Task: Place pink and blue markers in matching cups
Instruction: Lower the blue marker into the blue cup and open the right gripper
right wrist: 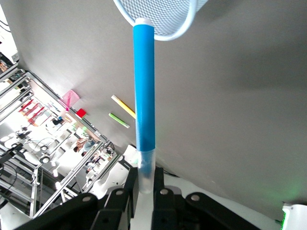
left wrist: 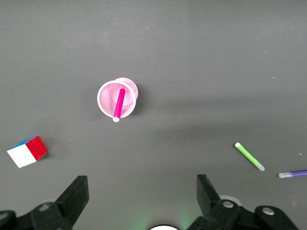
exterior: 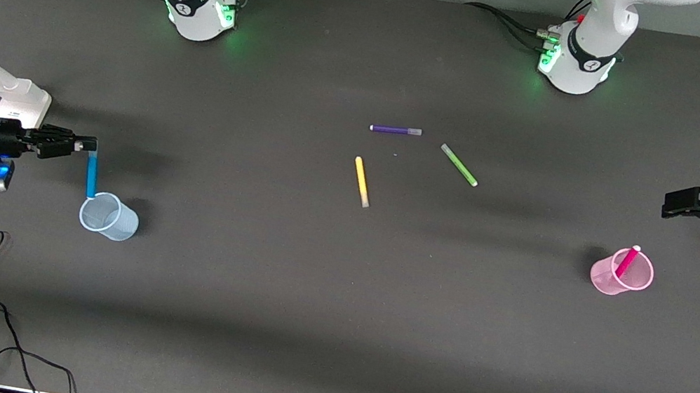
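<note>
Clamped on the blue marker's (exterior: 91,175) cap end, your right gripper (exterior: 90,145) hangs it over the blue cup (exterior: 109,216) at lower left, so lower and release next, while your left gripper (left wrist: 141,199) waits spread high over the table, away from the pink marker (exterior: 627,261) already in the pink cup (exterior: 622,272).
</note>
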`<act>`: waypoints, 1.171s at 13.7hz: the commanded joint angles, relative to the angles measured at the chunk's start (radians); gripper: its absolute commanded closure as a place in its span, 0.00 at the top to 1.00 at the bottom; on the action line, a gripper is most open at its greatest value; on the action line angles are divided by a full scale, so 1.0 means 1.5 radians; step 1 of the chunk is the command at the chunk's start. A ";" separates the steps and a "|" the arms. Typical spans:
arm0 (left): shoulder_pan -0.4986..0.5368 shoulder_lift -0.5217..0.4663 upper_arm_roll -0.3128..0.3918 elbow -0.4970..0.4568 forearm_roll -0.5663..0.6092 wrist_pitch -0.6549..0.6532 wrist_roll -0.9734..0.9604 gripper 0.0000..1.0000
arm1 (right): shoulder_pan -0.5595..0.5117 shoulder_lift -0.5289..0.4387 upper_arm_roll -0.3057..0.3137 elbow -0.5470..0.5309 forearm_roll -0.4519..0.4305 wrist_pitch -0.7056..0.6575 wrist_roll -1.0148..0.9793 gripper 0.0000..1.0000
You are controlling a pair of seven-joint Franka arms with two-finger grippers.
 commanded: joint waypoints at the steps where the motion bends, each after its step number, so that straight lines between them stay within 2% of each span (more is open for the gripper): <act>1: -0.041 -0.029 0.027 -0.030 -0.009 0.012 -0.007 1.00 | -0.010 0.021 0.003 0.022 0.031 -0.019 -0.007 0.00; 5: -0.041 -0.044 0.025 -0.039 -0.009 0.013 -0.008 1.00 | -0.025 0.075 0.004 0.065 0.062 -0.044 -0.008 0.00; 7: -0.040 -0.051 0.024 -0.040 -0.009 0.011 -0.008 1.00 | -0.025 0.082 0.005 0.071 0.062 -0.046 -0.010 0.00; 10: -0.002 -0.046 -0.027 -0.039 -0.009 0.011 -0.008 1.00 | -0.025 0.095 0.006 0.072 0.073 -0.046 -0.013 0.00; 15: -0.001 -0.046 -0.027 -0.038 -0.009 0.006 -0.008 1.00 | -0.025 0.110 0.006 0.078 0.077 -0.046 -0.021 0.00; 16: -0.001 -0.046 -0.027 -0.037 -0.009 0.005 -0.007 1.00 | -0.029 0.123 0.006 0.100 0.087 -0.046 -0.020 0.23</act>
